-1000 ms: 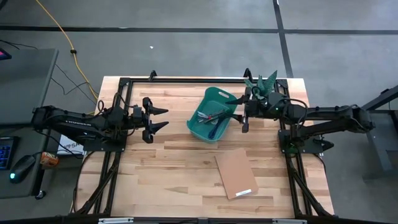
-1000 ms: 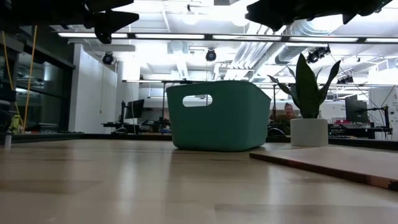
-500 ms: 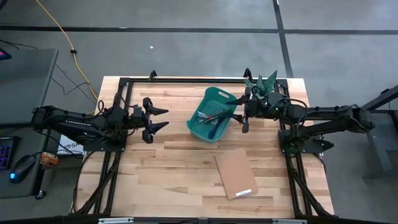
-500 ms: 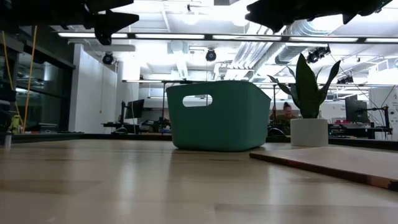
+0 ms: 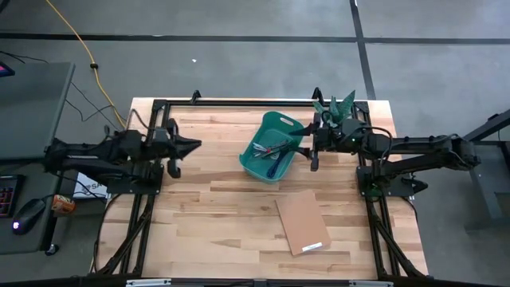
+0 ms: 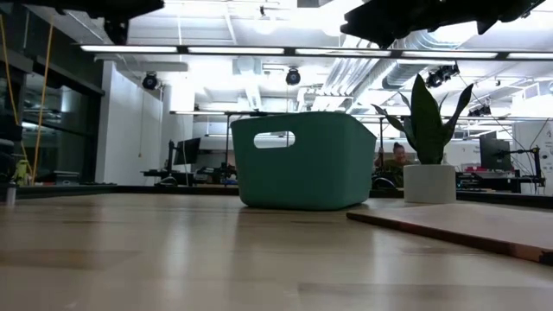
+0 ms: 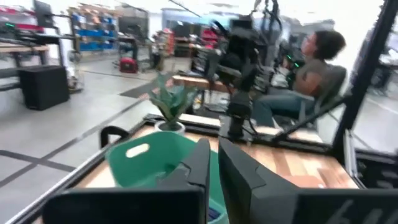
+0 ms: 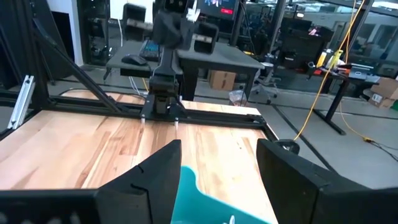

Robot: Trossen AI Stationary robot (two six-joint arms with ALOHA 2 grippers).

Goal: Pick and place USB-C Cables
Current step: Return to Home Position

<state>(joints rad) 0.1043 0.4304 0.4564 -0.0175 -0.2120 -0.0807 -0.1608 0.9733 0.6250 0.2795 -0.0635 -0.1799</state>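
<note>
The teal bin (image 5: 275, 127) stands at the table's far middle, and the USB-C cables (image 5: 271, 151) lie in a loose heap inside it. My right gripper (image 5: 307, 149) hovers open beside the bin's right rim, with nothing between its fingers; the right wrist view shows its spread fingers (image 8: 217, 168) over the bin's edge (image 8: 196, 199). My left gripper (image 5: 195, 145) is shut and empty, well to the left of the bin and clear of the table. In the left wrist view its fingers (image 7: 212, 165) point at the bin (image 7: 149, 158).
A brown cardboard sheet (image 5: 303, 222) lies flat near the table's front right. A potted plant (image 5: 339, 106) stands at the far right corner behind my right arm. Bare wood stretches between my left gripper and the bin. A person sits beyond the table (image 7: 314, 59).
My left gripper has shut and drawn back toward the table's left edge, away from the bin. My right gripper has kept still and open. The bin and the cables have stayed where they were.
</note>
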